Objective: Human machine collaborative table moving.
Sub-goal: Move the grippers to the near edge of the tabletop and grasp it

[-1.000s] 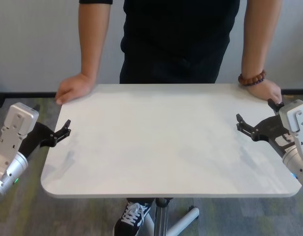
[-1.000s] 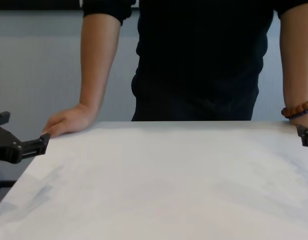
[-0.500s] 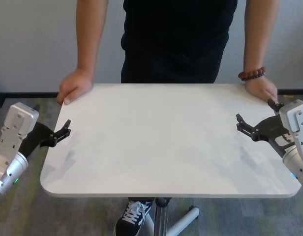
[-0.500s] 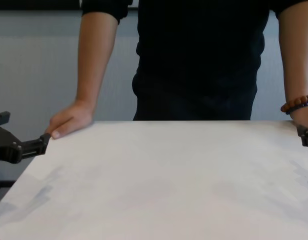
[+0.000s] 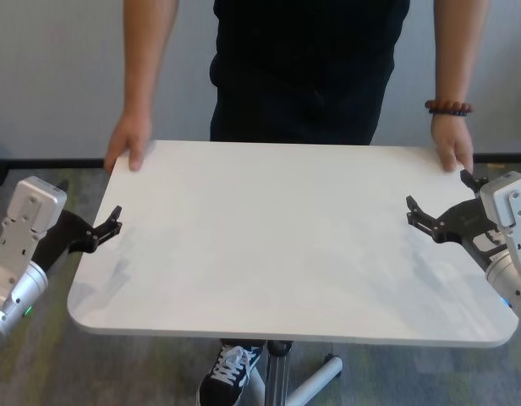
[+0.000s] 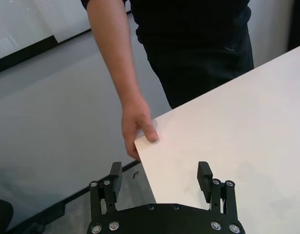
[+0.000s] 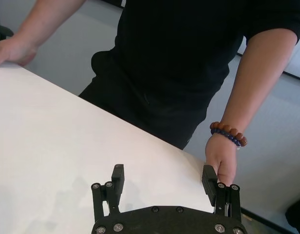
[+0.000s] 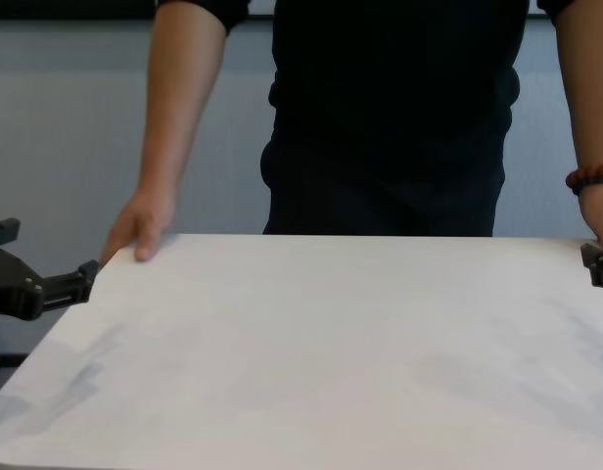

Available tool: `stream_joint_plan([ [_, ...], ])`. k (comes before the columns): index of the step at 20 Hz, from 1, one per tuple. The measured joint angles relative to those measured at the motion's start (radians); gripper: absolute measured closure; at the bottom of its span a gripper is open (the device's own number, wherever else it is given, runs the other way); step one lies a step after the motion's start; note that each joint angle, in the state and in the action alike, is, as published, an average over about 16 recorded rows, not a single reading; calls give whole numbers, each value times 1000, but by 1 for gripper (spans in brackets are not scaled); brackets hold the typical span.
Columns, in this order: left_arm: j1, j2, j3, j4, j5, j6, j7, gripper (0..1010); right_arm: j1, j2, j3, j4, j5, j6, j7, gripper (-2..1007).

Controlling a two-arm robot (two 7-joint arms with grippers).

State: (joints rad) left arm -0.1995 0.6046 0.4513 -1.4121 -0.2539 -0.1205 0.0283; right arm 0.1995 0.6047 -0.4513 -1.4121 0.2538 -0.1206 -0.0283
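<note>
Head view: no writing or brand mark can be read anywhere. The white worktop [image 5: 286, 245] stands on a grey metal post [image 5: 280, 372] over grey carpet. The human [image 5: 307, 72], in a black shirt, stands at its far edge with one hand [image 5: 125, 144] on the far corner to the robot's left and the other hand [image 5: 451, 144], with a brown beaded bracelet [image 5: 448, 107] at its wrist, on the far corner to the robot's right. The left claw [image 5: 108, 227] sits at the worktop's left edge, jaws wide. The right claw [image 5: 438, 207] stands wide over the right edge, gripping nothing. A black-and-white sneaker [image 5: 227, 376] shows beneath the near edge.

Left wrist view: the left claw [image 6: 161, 176] is spread wide, straddling the worktop's [image 6: 237, 141] edge near its corner, one finger over the top, the other outside it. The person's hand [image 6: 138, 124] holds that corner, thumb on top.

Right wrist view: the right claw [image 7: 162, 180] is wide, above the worktop [image 7: 57, 141]; the braceleted hand [image 7: 222, 158] is just beside one finger.

Chest view: the left claw's tip [image 8: 81, 279] is at the worktop's [image 8: 311, 352] left edge, the right claw's tip [image 8: 597, 266] at the right.
</note>
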Motion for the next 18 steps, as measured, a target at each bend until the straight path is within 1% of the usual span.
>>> stream_joint_plan([
  [18, 0, 0, 0, 0, 0, 0, 0, 10, 0, 0, 0, 0, 0, 0, 1, 5],
])
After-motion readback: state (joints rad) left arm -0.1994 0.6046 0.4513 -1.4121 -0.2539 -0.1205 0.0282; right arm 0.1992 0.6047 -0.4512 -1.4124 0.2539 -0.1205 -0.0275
